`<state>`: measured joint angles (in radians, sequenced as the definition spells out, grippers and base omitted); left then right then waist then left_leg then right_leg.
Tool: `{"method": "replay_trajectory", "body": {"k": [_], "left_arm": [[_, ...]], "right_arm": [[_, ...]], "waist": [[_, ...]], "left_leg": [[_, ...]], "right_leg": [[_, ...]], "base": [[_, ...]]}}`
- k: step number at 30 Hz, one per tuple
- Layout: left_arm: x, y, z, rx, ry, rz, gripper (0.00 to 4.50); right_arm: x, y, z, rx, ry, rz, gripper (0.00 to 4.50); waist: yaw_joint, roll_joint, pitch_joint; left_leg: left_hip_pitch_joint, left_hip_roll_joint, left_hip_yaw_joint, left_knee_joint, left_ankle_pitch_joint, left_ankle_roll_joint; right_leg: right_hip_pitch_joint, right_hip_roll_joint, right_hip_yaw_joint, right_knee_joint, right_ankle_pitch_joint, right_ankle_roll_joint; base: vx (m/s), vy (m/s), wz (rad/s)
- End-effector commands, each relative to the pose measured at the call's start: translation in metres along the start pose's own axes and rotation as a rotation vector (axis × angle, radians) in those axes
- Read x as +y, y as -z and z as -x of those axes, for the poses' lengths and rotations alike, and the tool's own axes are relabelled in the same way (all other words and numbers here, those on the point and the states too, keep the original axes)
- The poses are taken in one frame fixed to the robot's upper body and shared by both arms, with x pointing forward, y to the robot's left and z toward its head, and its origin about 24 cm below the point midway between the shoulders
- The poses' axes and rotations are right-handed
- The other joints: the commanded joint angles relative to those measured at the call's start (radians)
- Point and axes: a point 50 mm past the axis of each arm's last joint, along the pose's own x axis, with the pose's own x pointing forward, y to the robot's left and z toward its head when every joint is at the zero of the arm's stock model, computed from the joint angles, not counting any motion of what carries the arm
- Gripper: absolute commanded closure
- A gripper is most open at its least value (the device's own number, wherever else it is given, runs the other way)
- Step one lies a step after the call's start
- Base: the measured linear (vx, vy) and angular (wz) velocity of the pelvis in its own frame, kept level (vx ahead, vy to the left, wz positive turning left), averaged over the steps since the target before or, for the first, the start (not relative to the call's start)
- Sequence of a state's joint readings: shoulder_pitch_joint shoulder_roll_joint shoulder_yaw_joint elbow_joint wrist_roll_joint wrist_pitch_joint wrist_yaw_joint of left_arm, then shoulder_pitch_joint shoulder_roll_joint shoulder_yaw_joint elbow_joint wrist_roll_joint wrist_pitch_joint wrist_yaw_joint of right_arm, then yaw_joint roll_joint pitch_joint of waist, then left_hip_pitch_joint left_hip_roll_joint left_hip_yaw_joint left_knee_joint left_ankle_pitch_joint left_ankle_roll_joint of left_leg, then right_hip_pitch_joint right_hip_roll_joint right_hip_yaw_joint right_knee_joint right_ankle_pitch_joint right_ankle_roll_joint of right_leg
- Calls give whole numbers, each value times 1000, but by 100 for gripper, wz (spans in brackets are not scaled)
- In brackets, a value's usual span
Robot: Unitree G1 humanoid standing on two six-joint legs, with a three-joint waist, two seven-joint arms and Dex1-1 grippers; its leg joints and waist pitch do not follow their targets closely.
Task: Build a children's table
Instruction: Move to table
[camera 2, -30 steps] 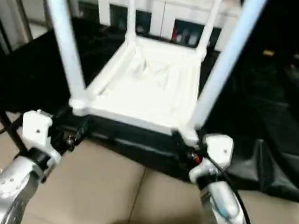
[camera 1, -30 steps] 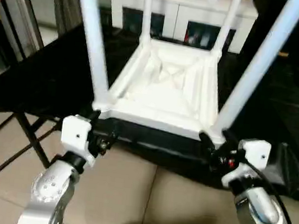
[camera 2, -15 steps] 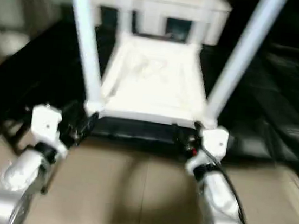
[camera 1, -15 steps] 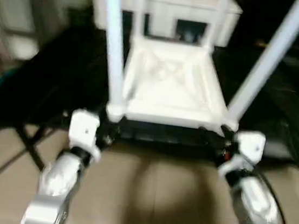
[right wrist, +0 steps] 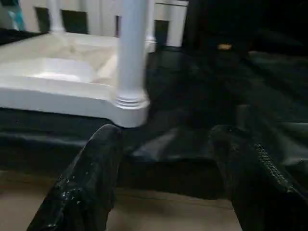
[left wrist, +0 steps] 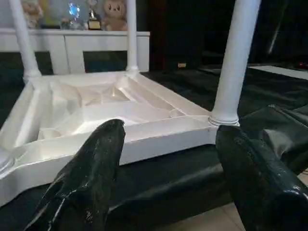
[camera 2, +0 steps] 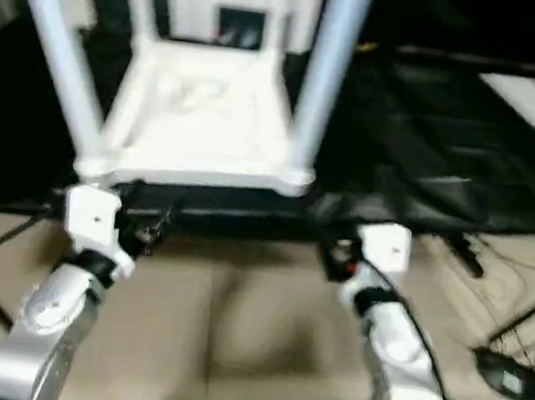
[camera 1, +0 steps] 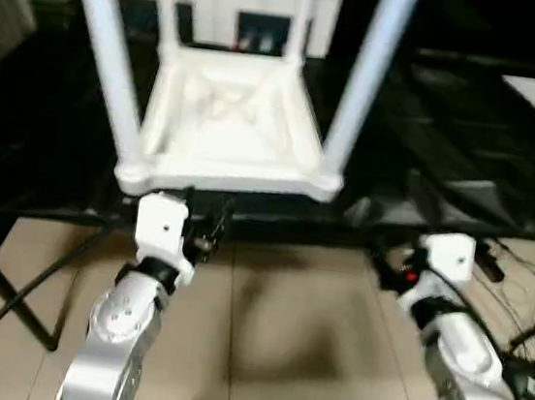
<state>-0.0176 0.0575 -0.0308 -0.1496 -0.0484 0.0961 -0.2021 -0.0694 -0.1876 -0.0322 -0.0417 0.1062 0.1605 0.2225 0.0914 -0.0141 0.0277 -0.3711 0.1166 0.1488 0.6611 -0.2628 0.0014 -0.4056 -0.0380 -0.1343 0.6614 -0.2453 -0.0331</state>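
Both silver forearms extend forward and slightly upward, roughly parallel and well apart. The left gripper has its two black fingers spread wide, with nothing between them. The right gripper likewise shows its fingers parted and empty. Each wrist carries a white housing block, the left and the right.

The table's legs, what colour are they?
White, like the top; the leg shows best in the left wrist view.
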Motion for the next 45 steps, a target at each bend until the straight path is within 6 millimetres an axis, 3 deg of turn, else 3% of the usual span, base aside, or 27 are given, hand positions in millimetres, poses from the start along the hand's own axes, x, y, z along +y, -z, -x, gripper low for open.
{"method": "replay_trajectory", "body": {"k": [1,4,6,7,9,10,11,12,14,15,17,18,20,24,25,26,28,30,31,32,34,35,37,39,40,42,45], "left_arm": [[9,0,0,14,-44,5,110],[9,-2,0,-1,-35,15,110],[9,-3,0,0,-37,15,110],[9,-3,0,0,-36,16,110],[8,-3,-1,0,-36,17,110],[9,-3,-1,2,-37,19,110],[9,-3,-1,3,-38,21,110],[9,-3,-1,4,-37,21,110],[9,-3,-2,4,-35,20,110],[9,-3,-3,3,-33,21,110],[9,-3,-3,2,-33,24,110],[8,-2,-3,4,-34,26,110],[8,-1,-3,9,-31,31,110],[7,3,-1,21,-31,41,110],[7,4,-1,22,-32,42,110],[8,5,1,24,-42,49,110],[9,6,4,21,-59,63,110],[12,8,15,-4,-89,88,110],[13,8,18,-12,-94,94,110],[14,9,26,-30,-102,102,110],[13,11,45,-65,-97,115,110],[14,14,50,-54,-107,119,110],[16,15,58,-68,-134,122,110],[19,15,63,-72,-160,123,110],[20,16,63,-66,-171,119,110],[22,17,60,-44,-179,83,81],[27,16,49,-25,-149,79,70]], "right_arm": [[3,-6,-5,-34,-10,-33,137],[2,-10,-6,-56,-18,-77,137],[3,-11,-7,-56,-20,-62,137],[4,-12,-8,-59,-25,-48,137],[6,-12,-10,-67,-28,-11,137],[6,-12,-10,-67,-28,-8,137],[6,-12,-11,-66,-28,-8,137],[6,-12,-11,-66,-27,-7,137],[5,-12,-12,-67,-23,0,137],[5,-13,-13,-72,-21,3,137],[4,-14,-13,-81,-18,9,137],[4,-14,-12,-81,-18,-32,137],[4,-14,-12,-85,-22,-48,137],[8,-13,-8,-95,-77,-47,137],[10,-12,-8,-95,-94,-49,137],[14,-12,-6,-99,-134,-27,137],[21,-10,-1,-103,-208,-11,137],[26,-6,7,-112,-295,-32,137],[27,-5,8,-116,-305,-36,137],[27,-5,13,-128,-332,-36,137],[29,-5,19,-139,-387,-43,137],[29,-5,19,-136,-394,-70,137],[29,-3,18,-122,-403,-76,137],[28,-3,17,-132,-392,-58,137],[27,-3,17,-133,-383,-55,137],[26,-2,16,-132,-362,-57,137],[25,2,12,-116,-331,-48,137]], "waist": [[-1,-2,-29],[-10,26,-31],[-9,8,0],[-16,-6,18],[-30,45,0],[-12,59,20],[-16,34,-2],[-11,-24,-9],[-13,-21,18],[-6,-2,5],[-5,10,-4],[-35,55,-37],[-93,63,-55],[-101,27,-50],[-95,1,-35],[-82,-67,-40],[-36,-57,-46],[-35,-46,-23],[-23,-21,-16],[-21,-11,-8],[-39,68,2],[-77,91,0],[-69,78,-36],[-38,59,-54],[-37,35,-56],[-34,2,-39],[-27,6,-26]], "left_leg": [[-11,91,-47,-84,-155,40],[25,221,-79,-151,-277,60],[39,171,-39,-144,-390,-1],[128,58,27,-28,-296,-26],[143,153,-20,-98,-521,-12],[43,276,-69,-238,-767,-19],[34,130,-51,-225,-839,-8],[0,58,-51,-117,-617,16],[-32,59,-42,130,-173,61],[-90,73,-61,140,-83,50],[-77,89,-39,56,-58,79],[64,123,-71,-70,-56,44],[192,225,-212,-125,-45,312],[151,179,-159,-136,225,457],[127,118,-91,-131,145,407],[60,2,-20,-83,-121,285],[11,-41,-46,73,-129,152],[-38,-11,-76,100,-1,36],[-54,22,-71,84,98,64],[-31,33,-64,69,100,66],[-68,67,-77,-100,75,159],[12,118,-101,-127,-96,140],[73,186,-161,-117,-57,190],[72,145,-159,-49,998,184],[53,95,-128,-57,1069,101],[12,36,-62,-62,473,50],[11,79,-60,-123,-172,27]], "right_leg": [[55,-121,67,-189,-504,233],[84,-143,69,-154,-219,52],[66,-167,79,-196,-439,36],[8,-156,-4,-314,-925,163],[83,-93,-99,-276,-690,194],[164,-77,-52,-6,-429,111],[145,-31,32,57,-263,17],[196,-154,105,-84,-736,63],[176,-339,123,-276,-1068,6],[229,-338,96,-246,-918,-10],[261,-261,-13,-243,-660,-63],[216,-81,-39,-142,-389,-97],[33,-29,27,82,-208,16],[-53,-56,82,119,-31,133],[-52,-67,105,32,112,55],[64,-82,185,-83,66,47],[156,-206,298,-162,-434,-54],[170,-189,262,-162,-363,-199],[163,-246,110,-192,-338,-156],[136,-252,71,-230,-417,-148],[238,-137,-85,-194,-372,-50],[155,-51,-52,-109,-291,-43],[62,-38,39,2,-56,-58],[17,-58,114,-2,200,52],[36,-64,129,-46,270,74],[57,-95,148,-102,225,9],[66,-128,158,-125,-77,-92]], "base": [[-82,-111,-3],[-79,-83,5],[-62,-50,9],[-103,-34,7],[-52,18,-2],[41,77,-2],[59,33,18],[59,33,18],[58,-32,36],[65,-10,37],[131,48,44],[147,47,46],[189,58,16],[190,-7,-11],[155,-62,-3],[179,-99,11],[188,-101,6],[168,-59,-5],[161,-28,18],[185,83,30],[207,127,27],[252,113,14],[231,91,13],[137,75,8],[71,43,-4],[0,0,0],[-43,-43,2]]}}
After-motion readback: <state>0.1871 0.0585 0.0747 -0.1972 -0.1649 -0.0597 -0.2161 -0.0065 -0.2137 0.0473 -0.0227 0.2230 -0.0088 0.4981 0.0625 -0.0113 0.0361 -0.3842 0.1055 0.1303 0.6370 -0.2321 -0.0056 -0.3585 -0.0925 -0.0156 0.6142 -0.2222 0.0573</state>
